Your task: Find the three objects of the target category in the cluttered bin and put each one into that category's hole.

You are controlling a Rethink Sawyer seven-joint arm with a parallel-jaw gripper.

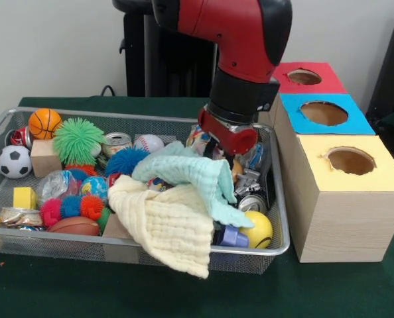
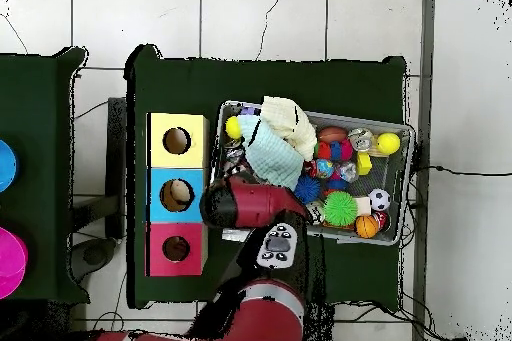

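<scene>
Gripper (image 1: 222, 154) low in bin (image 1: 276, 218).

A green-covered table (image 1: 64, 291) carried a wire-mesh bin (image 1: 24, 242). Beside it stood a wooden box (image 1: 346, 222) with three holes.

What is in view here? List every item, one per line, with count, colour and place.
Wire bin: one, silver, on the green table.
Cloths: two, a mint one over a cream one that hangs over the bin's front rim.
Sports balls: basketball, soccer ball, baseball, brown football, in the bin.
Fuzzy balls: green and blue, mid-bin.
Yellow balls: two, bin's front corner nearest the boxes and the end farthest from them.
Cans: at least two, silver.
Hole boxes: three, red, blue, yellow, beside the bin.
Gripper: red, lowered into the bin, fingers hidden.
</scene>
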